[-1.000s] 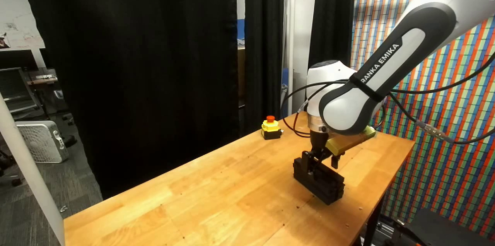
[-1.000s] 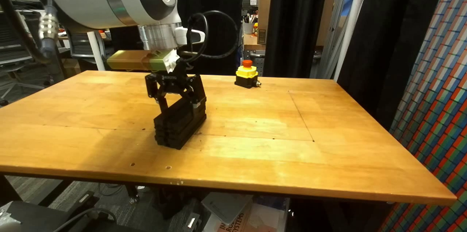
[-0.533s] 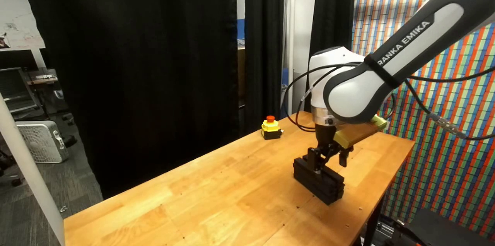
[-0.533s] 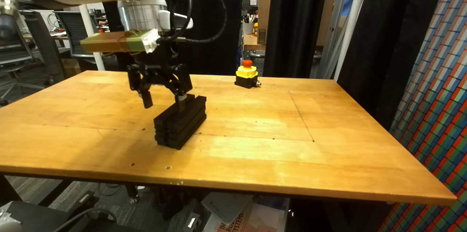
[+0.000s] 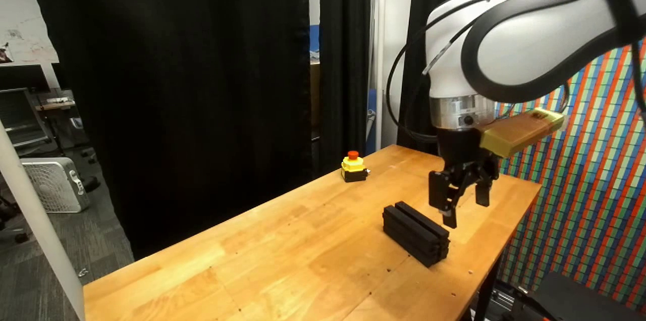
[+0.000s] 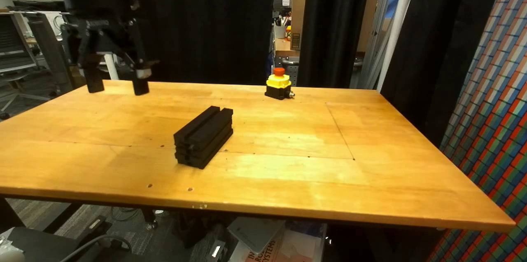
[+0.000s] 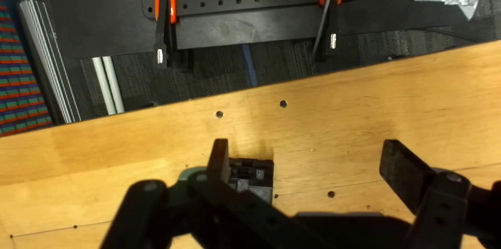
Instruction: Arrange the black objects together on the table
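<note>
Gripper (image 6: 118,86) spread wide and empty at left; black bars (image 6: 206,136) stacked on the worktop (image 6: 296,188).
In an exterior view, two lie side by side on top, others layered beneath. They look stiff, likely light and unlikely to slip; best held across the long sides near mid-length. The worktop is flat, seamed wood; a yellow-and-red button (image 6: 278,83) stands near its far edge, then a black curtain (image 6: 335,27) and a multicoloured backdrop (image 6: 494,122) at far right.
</note>
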Controlling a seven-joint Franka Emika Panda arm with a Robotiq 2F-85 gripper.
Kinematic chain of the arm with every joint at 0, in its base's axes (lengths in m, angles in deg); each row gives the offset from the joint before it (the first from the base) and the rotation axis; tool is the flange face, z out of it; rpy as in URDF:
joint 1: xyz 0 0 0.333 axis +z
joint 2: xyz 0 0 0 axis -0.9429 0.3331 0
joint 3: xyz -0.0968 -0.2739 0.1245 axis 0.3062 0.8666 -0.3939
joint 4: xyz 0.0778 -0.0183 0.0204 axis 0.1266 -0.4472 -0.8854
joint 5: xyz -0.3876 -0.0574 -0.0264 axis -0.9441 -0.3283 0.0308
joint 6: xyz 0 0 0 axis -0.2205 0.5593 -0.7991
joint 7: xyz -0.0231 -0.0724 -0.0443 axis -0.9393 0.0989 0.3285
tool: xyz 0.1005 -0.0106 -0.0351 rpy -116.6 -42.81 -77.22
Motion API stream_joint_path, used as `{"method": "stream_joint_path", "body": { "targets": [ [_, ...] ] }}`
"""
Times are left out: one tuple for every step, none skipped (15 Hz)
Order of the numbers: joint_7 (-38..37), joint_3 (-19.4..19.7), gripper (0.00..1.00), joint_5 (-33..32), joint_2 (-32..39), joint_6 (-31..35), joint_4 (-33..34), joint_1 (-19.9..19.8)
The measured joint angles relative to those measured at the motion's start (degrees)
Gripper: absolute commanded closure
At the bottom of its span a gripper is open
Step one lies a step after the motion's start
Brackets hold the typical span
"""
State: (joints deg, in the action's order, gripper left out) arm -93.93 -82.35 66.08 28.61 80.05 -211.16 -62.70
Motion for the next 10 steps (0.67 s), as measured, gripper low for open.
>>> {"method": "stream_joint_path", "body": {
  "targets": [
    [0.01,0.01,0.0,0.93,-3.2,-2.19,-0.27,0.38],
    [0.01,0.02,0.0,1.72,-6.39,-4.71,-0.15,0.57],
    [0.01,0.03,0.0,2.35,-9.64,-7.43,0.15,0.62],
    [0.0,0.31,0.0,2.48,-12.95,-9.57,0.02,0.84],
    [-0.01,0.69,0.0,2.48,-16.29,-11.61,-0.37,1.21],
    [-0.01,0.91,0.0,2.48,-19.61,-14.3,-0.34,1.39],
    [-0.01,1.12,0.0,2.48,-23.01,-17.3,-0.08,1.48],
    [-0.01,1.36,0.0,2.48,-26.5,-20.32,0.12,1.54],
    [-0.01,1.67,0.0,2.44,-30.02,-22.75,-0.08,1.68],
    [-0.01,2.03,0.0,2.35,-33.32,-25.34,-0.3,1.78]
  ]
}}
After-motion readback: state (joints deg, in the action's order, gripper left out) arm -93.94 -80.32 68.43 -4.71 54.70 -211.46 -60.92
